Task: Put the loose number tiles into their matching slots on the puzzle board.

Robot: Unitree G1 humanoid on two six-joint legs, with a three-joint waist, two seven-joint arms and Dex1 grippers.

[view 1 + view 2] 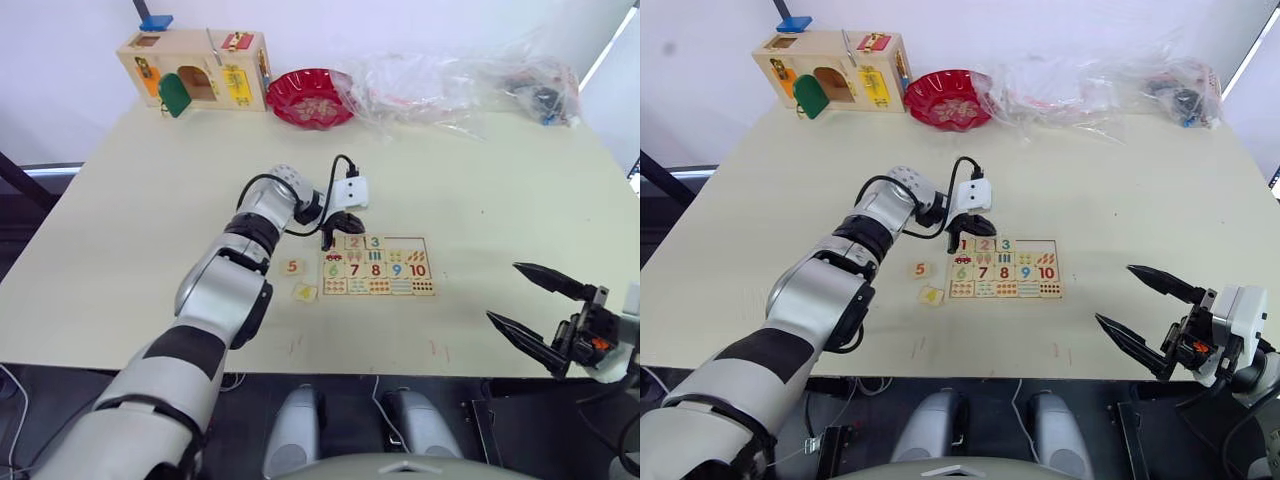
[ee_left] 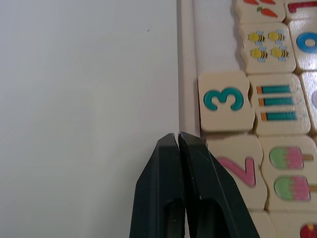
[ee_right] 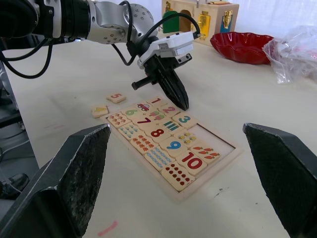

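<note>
1. Left tool (image 2: 178, 141): black fingers pressed together, nothing between them. The tips rest at the far rim of the flat pale-wood puzzle board (image 1: 380, 266), by the pink "2" tile (image 2: 237, 171). My read: closed like this it serves as a pusher, nudging that tile square into its recess.
2. Beside the tip along the top row sits the teal "3" tile (image 2: 223, 100), seated; past it the last two slots (image 3: 213, 135) lie bare. The red "1" tile (image 3: 156, 101) sits on the tip's other side.
3. Two loose square tiles lie on the desk (image 1: 150, 200) off the board's short edge, nearer the robot than the left tool: the orange "5" tile (image 1: 292, 266) and, just beside it, a pale tile with a yellowish print (image 1: 305, 292), digit unreadable, likely the 4.
4. Right tool (image 1: 542, 312): fingers spread wide, empty, hanging at the desk's near edge, well apart from the board.
5. Room: bare desk all round the board. A wooden latch box (image 1: 195, 68), red bowl (image 1: 310, 96) and clear plastic bags (image 1: 450, 85) sit far beyond the left tool, no hindrance.
</note>
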